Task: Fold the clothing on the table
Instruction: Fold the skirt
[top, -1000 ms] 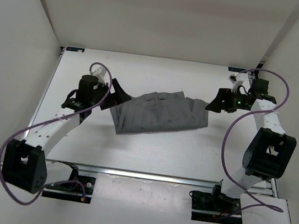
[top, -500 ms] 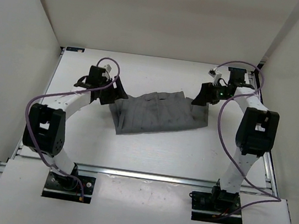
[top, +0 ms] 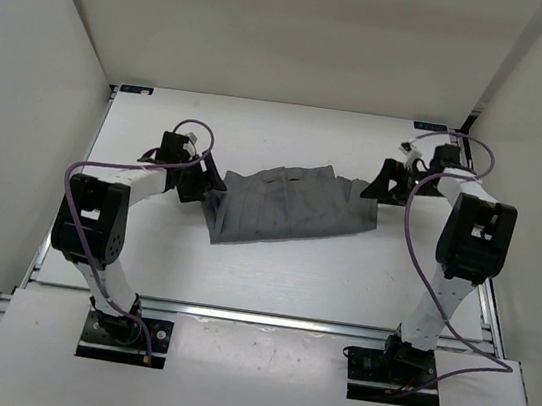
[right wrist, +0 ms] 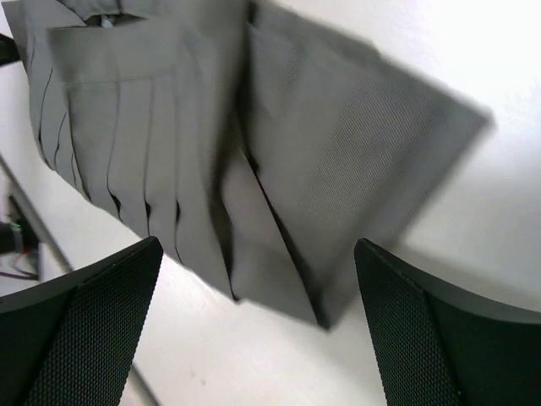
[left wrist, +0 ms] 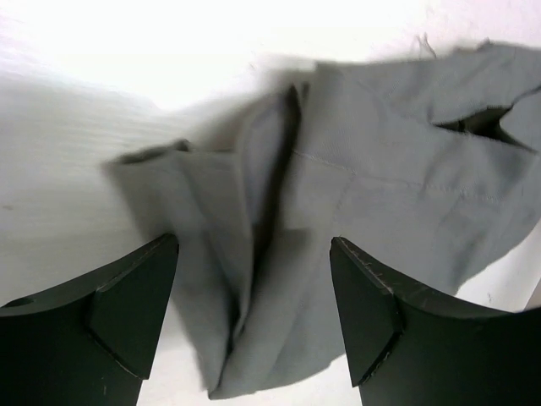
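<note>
On the white counter (top: 271,274), a grey garment (top: 291,206) is lying rumpled; left claw (top: 203,185) and right claw (top: 372,187) are standing spread at its ends.

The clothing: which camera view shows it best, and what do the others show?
The top external view: the whole grey clothing lies in frame. The left wrist view shows only one folded end, the right wrist view only a pleated part, blurred.

Grey clothing (top: 291,206), wrinkly, part-folded, flat at ctr of white table (top: 270,284)
</note>
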`<state>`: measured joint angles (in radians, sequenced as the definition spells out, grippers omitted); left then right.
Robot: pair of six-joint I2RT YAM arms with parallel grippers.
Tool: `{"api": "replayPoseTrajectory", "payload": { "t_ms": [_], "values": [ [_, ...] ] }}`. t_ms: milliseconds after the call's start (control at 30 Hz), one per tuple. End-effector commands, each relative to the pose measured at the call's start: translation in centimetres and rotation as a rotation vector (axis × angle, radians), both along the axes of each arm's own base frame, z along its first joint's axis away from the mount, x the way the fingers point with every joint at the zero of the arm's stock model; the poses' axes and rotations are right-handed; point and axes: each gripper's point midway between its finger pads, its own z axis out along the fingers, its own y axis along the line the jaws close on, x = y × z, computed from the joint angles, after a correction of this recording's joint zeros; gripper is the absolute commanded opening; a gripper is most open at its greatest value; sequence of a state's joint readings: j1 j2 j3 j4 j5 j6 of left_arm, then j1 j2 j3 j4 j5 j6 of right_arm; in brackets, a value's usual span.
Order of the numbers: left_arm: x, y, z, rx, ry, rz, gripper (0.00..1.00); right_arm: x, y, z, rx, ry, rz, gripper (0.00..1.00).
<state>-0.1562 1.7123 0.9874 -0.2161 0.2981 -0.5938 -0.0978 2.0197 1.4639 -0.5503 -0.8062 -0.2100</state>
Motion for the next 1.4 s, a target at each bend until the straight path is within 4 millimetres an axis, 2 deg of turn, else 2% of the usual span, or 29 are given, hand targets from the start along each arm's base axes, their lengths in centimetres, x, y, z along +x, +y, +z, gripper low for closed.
{"api": "replayPoseTrajectory", "payload": {
  "t_ms": [0, 67, 100, 133, 200, 233, 300, 367, 467, 567, 667, 733, 767, 800, 867, 900, 967, 1033, 1167, 1267, 1333, 1367],
  "values": [
    [1.3, 0.9, 0.7, -0.003, -0.048, 0.017, 0.83, -1.5, -0.9, 0.7, 0.110, 0.087, -0.067, 1.00],
    [1.7, 0.9, -0.2, -0.011, -0.020, 0.015, 0.83, -1.8, -0.3, 2.0, 0.159, 0.080, -0.047, 0.99],
    [2.0, 0.5, 0.3, -0.034, -0.024, 0.008, 0.83, -1.8, 0.2, 2.8, 0.198, 0.073, -0.027, 0.98],
    [2.1, 0.2, -0.2, -0.026, -0.021, -0.002, 0.82, -2.0, 1.5, 3.9, 0.244, 0.062, 0.014, 0.87],
    [2.6, -0.6, -0.1, -0.031, -0.029, -0.014, 0.82, -1.9, 3.6, 4.3, 0.228, 0.041, 0.067, 0.27],
    [2.5, -0.7, -0.5, -0.021, -0.019, -0.024, 0.82, -1.4, 4.0, 4.3, 0.200, 0.018, 0.078, 0.18],
    [2.7, -1.3, -0.9, -0.015, -0.009, -0.040, 0.82, -1.7, 6.9, 4.4, 0.190, 0.018, 0.154, 0.09],
    [2.4, -1.5, -1.3, -0.020, 0.010, -0.050, 0.81, -1.3, 8.6, 4.8, 0.200, 0.019, 0.180, 0.01],
    [2.4, -1.4, -1.6, -0.031, 0.018, -0.034, 0.79, -1.2, 11.1, 3.6, 0.177, 0.023, 0.233, 0.01],
    [1.9, -1.1, -2.1, -0.029, 0.040, -0.025, 0.76, -1.0, 12.5, 0.8, 0.155, 0.070, 0.257, 0.00],
    [2.6, -1.2, -0.9, -0.006, 0.004, -0.039, 0.75, -0.2, 12.9, -0.9, 0.112, 0.074, 0.250, 0.00],
    [4.1, -1.4, 1.4, 0.002, -0.071, -0.050, 0.80, 0.8, 12.9, -1.2, 0.072, 0.035, 0.247, 0.03],
    [4.4, -1.6, 1.7, 0.012, -0.089, -0.071, 0.83, 1.5, 12.8, -1.2, 0.042, 0.014, 0.244, 0.08],
    [5.0, -1.7, 2.3, 0.018, -0.105, -0.086, 0.97, 2.5, 12.6, -0.7, 0.032, -0.009, 0.250, 0.13],
    [5.9, -2.7, 3.4, 0.032, -0.142, -0.123, 0.99, 4.1, 11.7, 0.7, 0.038, -0.043, 0.233, 0.30],
    [5.7, -2.7, 2.9, 0.038, -0.127, -0.131, 0.99, 4.9, 11.7, 1.9, 0.046, -0.067, 0.231, 0.32],
    [6.0, -3.4, 2.7, 0.045, -0.127, -0.152, 0.99, 6.5, 10.1, 2.9, 0.054, -0.091, 0.189, 0.43],
    [5.6, -3.8, 2.3, 0.053, -0.122, -0.159, 0.99, 7.6, 9.0, 3.3, 0.035, -0.113, 0.169, 0.46],
    [4.6, -3.9, 1.4, 0.056, -0.108, -0.162, 0.98, 7.9, 7.0, 1.9, -0.013, -0.103, 0.158, 0.47],
    [4.2, -4.0, 1.0, 0.085, -0.094, -0.182, 0.98, 7.5, 6.5, 0.9, -0.035, -0.094, 0.167, 0.48],
    [4.4, -3.7, 1.3, 0.123, -0.102, -0.183, 0.98, 7.2, 6.5, 0.3, -0.058, -0.094, 0.182, 0.48],
    [4.9, -3.4, 2.2, 0.141, -0.126, -0.183, 0.97, 7.0, 6.9, 0.2, -0.057, -0.091, 0.190, 0.47]
  ]
}}
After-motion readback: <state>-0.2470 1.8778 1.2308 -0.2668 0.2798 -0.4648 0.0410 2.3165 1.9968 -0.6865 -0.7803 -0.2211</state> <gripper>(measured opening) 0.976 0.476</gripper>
